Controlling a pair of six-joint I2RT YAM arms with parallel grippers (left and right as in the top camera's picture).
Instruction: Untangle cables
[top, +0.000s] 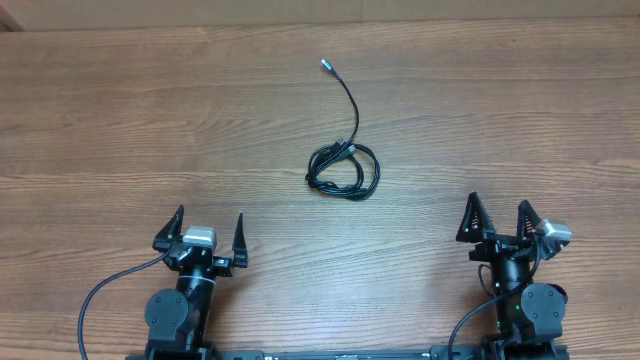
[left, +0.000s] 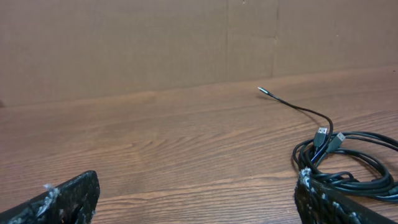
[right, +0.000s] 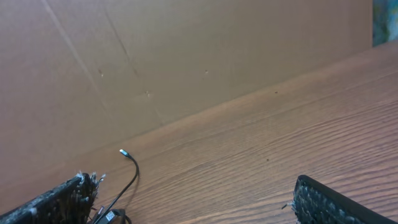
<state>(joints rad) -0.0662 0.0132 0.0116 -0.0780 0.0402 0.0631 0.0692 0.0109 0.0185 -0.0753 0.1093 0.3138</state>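
the cables (top: 343, 170) lay on the wooden table (top: 120, 120), near the middle and a little to the right. most of the black cord was bunched in a small round loop. one thin strand ran out of the loop toward the far side and ended in a small silvery plug tip (top: 324, 64). in the left wrist view, two more small plugs (left: 328, 138) poked up from the loop, close together.

the left claw (top: 210, 218) sat at the near edge of the table, on the left. its two black fingers (top: 240, 235) were spread wide and it held nothing. the right claw (top: 497, 210) sat at the near edge on the right. it was wide too, and it also held nothing. both claws pointed toward the far side, and both were well apart from the cables. the loop lay between them, farther out on the table.

a brown cardboard wall (left: 124, 43) stood along the far edge of the table.
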